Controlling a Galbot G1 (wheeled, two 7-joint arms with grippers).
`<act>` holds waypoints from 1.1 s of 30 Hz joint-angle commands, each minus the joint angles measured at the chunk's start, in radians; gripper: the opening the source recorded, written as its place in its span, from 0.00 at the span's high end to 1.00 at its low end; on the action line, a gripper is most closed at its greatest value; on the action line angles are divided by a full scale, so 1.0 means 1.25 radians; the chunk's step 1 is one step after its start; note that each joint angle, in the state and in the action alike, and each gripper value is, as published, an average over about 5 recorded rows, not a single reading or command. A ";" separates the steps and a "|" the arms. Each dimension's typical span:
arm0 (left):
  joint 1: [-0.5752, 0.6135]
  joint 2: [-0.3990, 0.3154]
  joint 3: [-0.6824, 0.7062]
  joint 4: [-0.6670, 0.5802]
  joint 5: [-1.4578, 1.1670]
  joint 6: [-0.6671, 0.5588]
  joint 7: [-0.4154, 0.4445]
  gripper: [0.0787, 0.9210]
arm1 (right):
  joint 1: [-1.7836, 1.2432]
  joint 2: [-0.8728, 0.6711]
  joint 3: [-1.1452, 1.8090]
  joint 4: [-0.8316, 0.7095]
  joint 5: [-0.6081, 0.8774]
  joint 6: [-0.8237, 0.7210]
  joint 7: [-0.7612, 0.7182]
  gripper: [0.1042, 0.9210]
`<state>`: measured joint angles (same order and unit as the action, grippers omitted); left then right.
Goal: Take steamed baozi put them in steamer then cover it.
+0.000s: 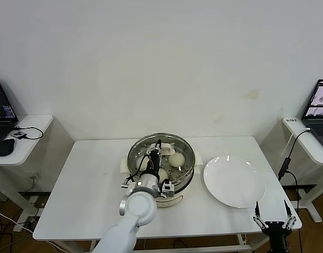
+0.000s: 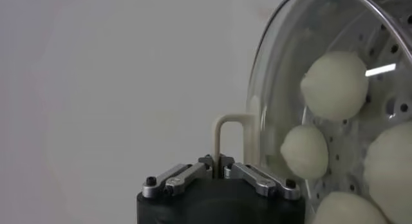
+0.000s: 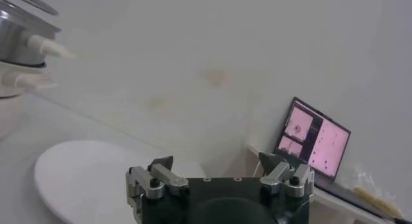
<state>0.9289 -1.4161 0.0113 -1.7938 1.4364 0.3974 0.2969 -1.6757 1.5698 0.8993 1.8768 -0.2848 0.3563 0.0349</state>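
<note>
- The four steamed baozi (image 2: 335, 85) are already lying inside the steamer (image 1: 160, 158) on its perforated tray, so the loading part looks done; the wrist view is showing all four through the glass.
- The steamer is sitting near the middle of the desk (image 1: 93, 179), with the white plate (image 1: 234, 181) lying bare just beside it on the robot's right.
- The left pincer (image 2: 219, 169) is closing tight on the cream-white handle of the cover (image 2: 283, 84), its fingers pinching the thin loop between them.
- The cover is sitting over the mouth of the steamer, the left arm reaching over it from the near side; whether its rim is fully seated or hovering just above the pot cannot be told from these views.
- The right pincer (image 1: 275, 220) is waiting at the near right corner of the desk, well apart from the steamer, its fingers spread wide and holding nothing.
- What is probably left: settling the cover flat if needed, letting go of the handle, and drawing the left arm away.
</note>
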 commanded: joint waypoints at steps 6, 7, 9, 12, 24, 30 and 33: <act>0.008 -0.023 -0.003 0.032 0.030 -0.013 -0.012 0.94 | -0.003 -0.001 0.001 -0.004 -0.005 0.007 0.000 0.12; 0.009 -0.023 -0.005 0.033 0.032 -0.014 -0.014 0.94 | -0.004 -0.001 0.001 -0.005 -0.006 0.008 0.000 0.12; 0.011 -0.024 -0.009 0.036 0.034 -0.017 -0.018 0.94 | -0.004 -0.002 0.000 -0.006 -0.007 0.011 -0.001 0.12; 0.012 -0.025 -0.013 0.038 0.035 -0.023 -0.023 0.94 | -0.005 -0.003 0.000 -0.007 -0.008 0.013 -0.001 0.12; 0.049 -0.002 -0.013 -0.046 -0.004 -0.030 -0.030 0.81 | -0.006 -0.003 -0.009 -0.013 -0.013 0.015 -0.001 0.12; 0.116 0.050 -0.019 -0.153 -0.044 -0.028 -0.031 0.61 | -0.005 -0.003 -0.013 -0.018 -0.017 0.014 -0.001 0.12; 0.164 0.085 -0.033 -0.215 -0.078 -0.031 -0.043 0.50 | -0.004 -0.004 -0.013 -0.020 -0.018 0.012 -0.001 0.12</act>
<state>1.0115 -1.3979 -0.0141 -1.8653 1.4199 0.3639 0.2580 -1.6817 1.5658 0.8833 1.8539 -0.3051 0.3735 0.0340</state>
